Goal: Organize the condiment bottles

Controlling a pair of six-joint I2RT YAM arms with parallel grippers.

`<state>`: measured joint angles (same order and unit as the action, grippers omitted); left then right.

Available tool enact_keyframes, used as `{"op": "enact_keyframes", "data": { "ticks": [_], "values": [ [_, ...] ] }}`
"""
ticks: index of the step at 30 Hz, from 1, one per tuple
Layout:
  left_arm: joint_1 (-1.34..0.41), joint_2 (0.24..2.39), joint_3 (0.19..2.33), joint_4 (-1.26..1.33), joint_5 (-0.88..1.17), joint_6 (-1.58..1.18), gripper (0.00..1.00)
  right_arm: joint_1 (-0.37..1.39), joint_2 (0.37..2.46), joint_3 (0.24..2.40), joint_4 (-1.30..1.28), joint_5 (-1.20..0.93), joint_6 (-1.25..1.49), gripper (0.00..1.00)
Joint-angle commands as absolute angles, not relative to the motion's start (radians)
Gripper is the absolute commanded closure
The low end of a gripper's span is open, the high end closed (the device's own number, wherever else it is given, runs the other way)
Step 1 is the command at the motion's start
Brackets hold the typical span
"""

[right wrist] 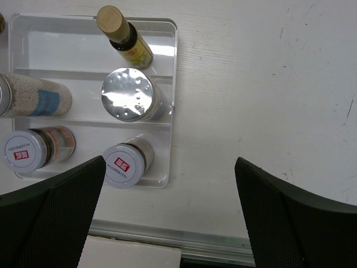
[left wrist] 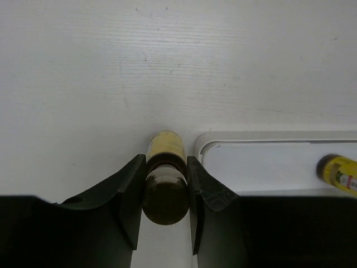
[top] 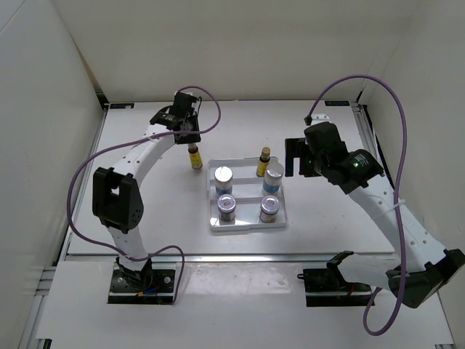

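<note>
White tray: five of six bottles already stand inside it; one is left, so the job looks nearly done.
Left claw: closed on the last amber bottle, one finger on each side just under the cap.
Right claw: spread wide and empty, hanging just right of the tray.
White bottles: both in the tray's middle row, silver caps up.
Short jars: both in the tray's near row.
Boxed amber bottle: right end of the tray's far row; the left end is free.
Last amber bottle: just outside the tray's far left corner, long axis vertical, dark cap up; lifted off the table, its base in view.
</note>
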<state>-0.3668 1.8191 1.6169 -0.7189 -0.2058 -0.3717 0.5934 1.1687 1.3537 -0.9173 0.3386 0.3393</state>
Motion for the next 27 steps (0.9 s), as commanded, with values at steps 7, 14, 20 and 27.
{"op": "enact_keyframes", "data": {
  "ticks": [7,14,20,27],
  "values": [
    [-0.472,1.673,1.809,-0.716,-0.256,-0.371,0.88,0.589,1.126,1.331,-0.92,0.353,0.35,0.0],
    [-0.567,1.75,1.804,-0.716,-0.256,-0.411,0.88,0.58,1.108,1.312,-0.93,0.362,0.35,0.0],
    [-0.62,1.79,1.76,-0.716,-0.278,-0.442,0.88,0.58,1.088,1.29,-0.939,0.362,0.35,0.0],
    [-0.63,1.839,1.73,-0.716,-0.305,-0.451,0.88,0.571,1.069,1.281,-0.948,0.362,0.35,0.0]
  ]
}}
